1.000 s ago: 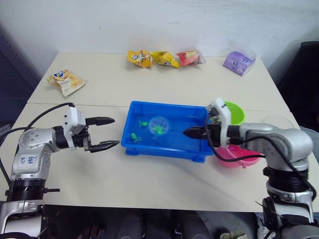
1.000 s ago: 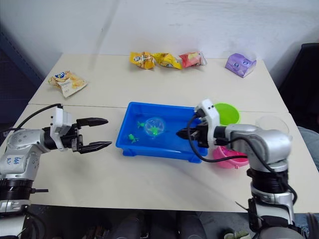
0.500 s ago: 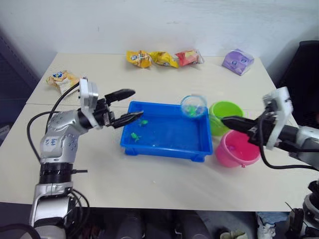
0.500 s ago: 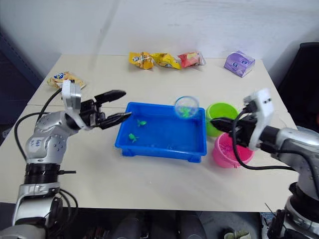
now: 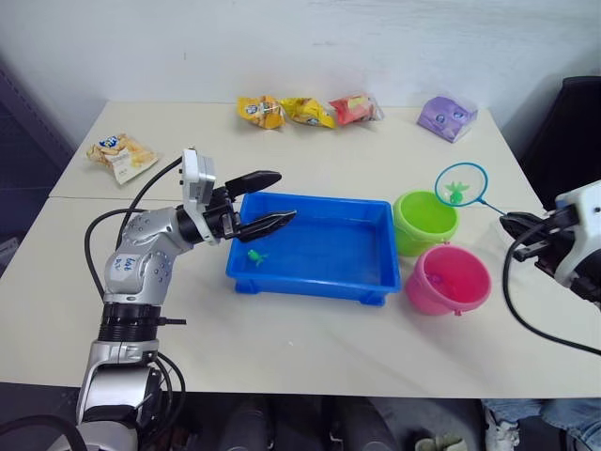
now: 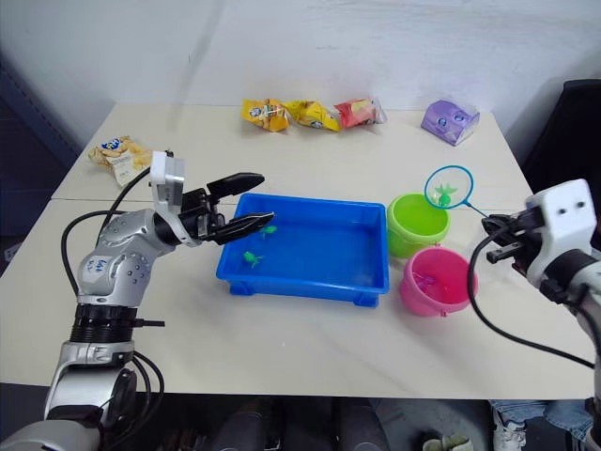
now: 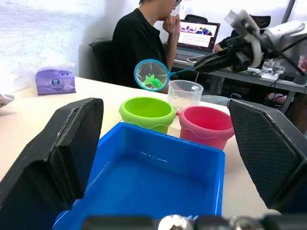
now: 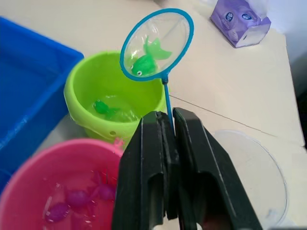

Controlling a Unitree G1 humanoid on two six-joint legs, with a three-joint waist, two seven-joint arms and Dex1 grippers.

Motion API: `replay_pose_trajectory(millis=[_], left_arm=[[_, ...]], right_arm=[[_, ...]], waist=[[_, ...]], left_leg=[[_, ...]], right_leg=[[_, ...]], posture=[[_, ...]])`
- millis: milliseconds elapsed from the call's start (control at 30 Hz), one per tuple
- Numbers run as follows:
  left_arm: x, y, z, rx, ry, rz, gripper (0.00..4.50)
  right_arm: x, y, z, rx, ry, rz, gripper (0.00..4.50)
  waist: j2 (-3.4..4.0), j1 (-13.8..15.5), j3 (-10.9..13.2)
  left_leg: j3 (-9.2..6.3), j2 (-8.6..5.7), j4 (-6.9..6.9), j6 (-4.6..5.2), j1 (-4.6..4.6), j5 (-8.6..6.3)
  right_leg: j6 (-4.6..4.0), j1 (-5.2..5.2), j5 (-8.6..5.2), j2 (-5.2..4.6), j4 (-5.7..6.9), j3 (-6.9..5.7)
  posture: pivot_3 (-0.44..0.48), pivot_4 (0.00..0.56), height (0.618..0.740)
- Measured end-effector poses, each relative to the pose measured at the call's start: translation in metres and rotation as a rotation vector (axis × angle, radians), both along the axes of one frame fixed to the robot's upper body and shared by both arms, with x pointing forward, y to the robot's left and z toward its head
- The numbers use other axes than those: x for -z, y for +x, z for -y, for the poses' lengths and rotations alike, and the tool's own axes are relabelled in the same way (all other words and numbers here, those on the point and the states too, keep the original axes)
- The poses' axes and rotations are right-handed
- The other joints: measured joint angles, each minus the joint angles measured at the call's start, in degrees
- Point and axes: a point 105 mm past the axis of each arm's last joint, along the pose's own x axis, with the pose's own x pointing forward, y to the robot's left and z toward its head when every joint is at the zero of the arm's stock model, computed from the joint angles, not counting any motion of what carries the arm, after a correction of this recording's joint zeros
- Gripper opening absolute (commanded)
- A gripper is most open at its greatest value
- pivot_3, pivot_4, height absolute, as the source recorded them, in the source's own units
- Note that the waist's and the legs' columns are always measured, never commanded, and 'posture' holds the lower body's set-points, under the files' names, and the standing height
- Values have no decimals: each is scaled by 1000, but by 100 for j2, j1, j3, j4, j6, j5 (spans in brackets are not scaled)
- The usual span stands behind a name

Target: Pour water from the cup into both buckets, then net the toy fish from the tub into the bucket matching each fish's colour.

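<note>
You are netting the green toy fish: your right gripper (image 8: 169, 143) is clenching the net (image 8: 156, 45) by its thin handle, holding a green fish (image 8: 146, 60) in the mesh above the lime bucket (image 8: 112, 103). Tipping it in comes next, I judge. Your left gripper (image 5: 268, 199) is hanging released over the glossy blue tub (image 5: 319, 249), where another green fish (image 5: 254, 256) is lying.

Pale beige table (image 5: 310, 160) against a white wall (image 5: 282, 42) (black chair (image 5: 563, 141) alongside).
</note>
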Motion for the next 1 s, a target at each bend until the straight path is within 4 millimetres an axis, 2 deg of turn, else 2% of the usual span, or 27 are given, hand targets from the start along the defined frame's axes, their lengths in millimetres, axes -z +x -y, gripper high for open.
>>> replay_pose_trajectory(millis=[100, 333, 533, 767, 800, 867, 933, 1000], left_arm=[[-1, -2, 2, 3, 5, 10, 4437], [7, -3, 2, 3, 35, 7, 4437], [17, -4, -1, -8, 58, 0, 4437], [20, -6, 3, 3, 81, 13, 4437], [20, -6, 3, 5, 86, 18, 4437], [21, -6, 1, 1, 101, 29, 4437], [22, -6, -1, 0, 112, 36, 4437], [25, -9, -10, 0, 143, 40, 4437]], right_arm=[[7, 4, 2, -13, -165, 52, 0], [12, 8, -9, -65, -407, 156, 0], [8, 6, -14, -119, -805, 284, 0], [14, 6, -2, -83, -975, 361, 0], [15, 6, -3, -87, -972, 367, 0], [10, 7, -9, -83, -841, 404, 0], [0, 9, -17, -79, -653, 446, 0], [-12, 12, -36, -145, -328, 440, 0]], waist=[[0, 2, 0], [0, 12, 0], [0, 22, 0], [0, 36, 0], [0, 34, 0], [0, 9, 0], [1, -18, 0], [1, -55, 0]], left_leg=[[1, 0, 0, -3, 2, 2], [0, 0, 1, -9, 5, 6], [2, 0, 4, -11, 7, 7], [4, 0, 6, -16, 9, 10], [4, 0, 6, -17, 9, 10], [3, 3, 5, -19, 11, 11], [6, 2, 6, -19, 16, 12], [5, 9, 6, -23, 20, 14]], right_leg=[[0, 0, 0, 0, 0, 0], [0, 1, 0, 1, 1, 1], [0, 2, 0, 1, 1, 1], [0, 3, 0, 2, 4, 3], [0, 3, 0, 2, 5, 3], [0, 4, 0, 6, 5, 3], [0, 5, 0, 6, 11, 7], [0, 5, 0, 11, 14, 9]], posture=[[0, 150, 740], [0, 150, 740], [0, 150, 740], [0, 150, 740], [0, 150, 740], [0, 150, 740], [0, 150, 740], [0, 150, 740]])
